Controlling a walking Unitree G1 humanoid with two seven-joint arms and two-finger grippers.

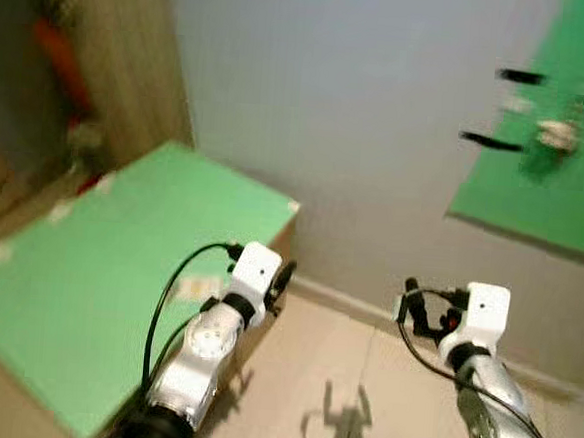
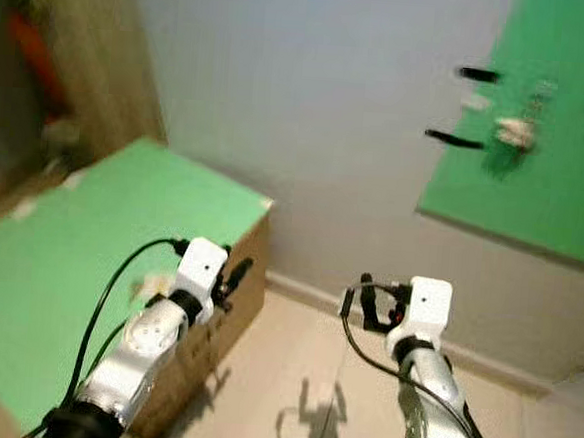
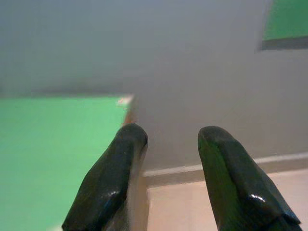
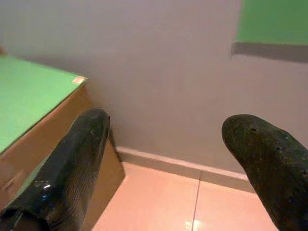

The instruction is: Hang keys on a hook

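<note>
A green board (image 1: 565, 188) hangs on the grey wall at the upper right. Two strips of black tape lie across its left edge. A pale blurred thing (image 1: 556, 135), perhaps keys, hangs on the board beside them. My left gripper (image 1: 284, 277) is raised by the right edge of the green-topped cabinet (image 1: 120, 237); its fingers (image 3: 126, 144) stand open with nothing between them. My right gripper (image 1: 426, 307) is held over the floor, well below the board; its fingers (image 4: 89, 130) are spread wide open and hold nothing.
A small pale object (image 1: 197, 289), too blurred to identify, lies on the green top next to my left arm. The cabinet stands against the wall on the left. Beige tiled floor (image 1: 361, 384) and a skirting board lie ahead. A wooden panel (image 1: 123, 57) with a red thing stands at the far left.
</note>
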